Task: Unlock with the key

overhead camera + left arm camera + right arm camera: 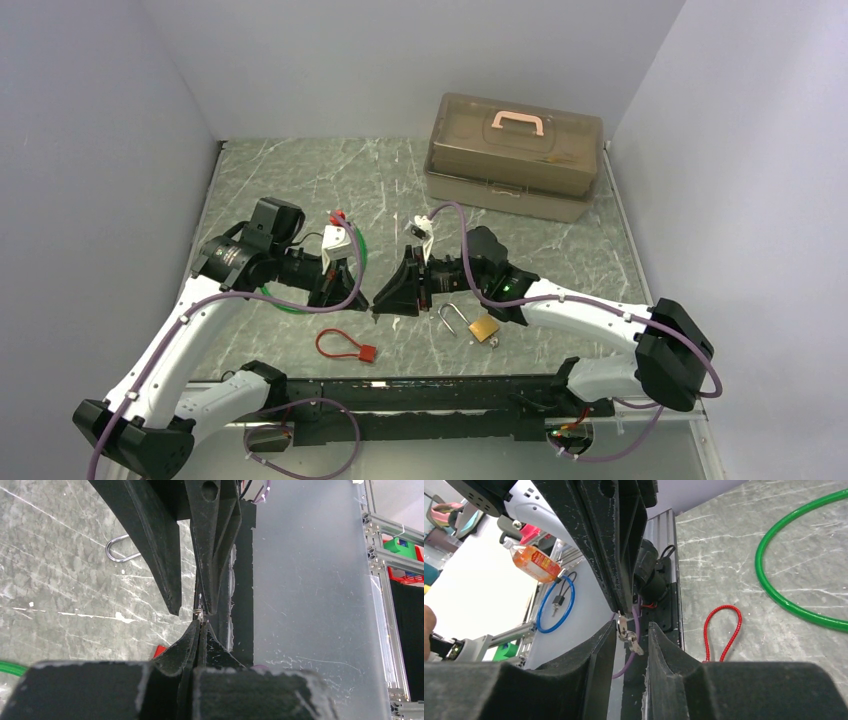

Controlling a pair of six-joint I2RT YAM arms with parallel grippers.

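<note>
My left gripper (200, 623) is shut on the small silver key (622, 624), pinching it at the fingertips; a ring with a second key (633, 644) hangs from it. My right gripper (631, 642) meets it tip to tip, open, its fingers (599, 652) standing on either side of the hanging keys with gaps showing. In the top view the two grippers, left (358, 300) and right (378, 310), meet above the near middle of the table. The brass padlock (484, 328) lies on the table just right of them, its steel shackle (452, 318) pointing left.
A red cable lock (345, 347) lies near the front edge below the grippers. A green ring (290, 302) lies under the left arm. A brown toolbox (515, 155) with a pink handle stands at the back right. The black rail (420, 385) runs along the near edge.
</note>
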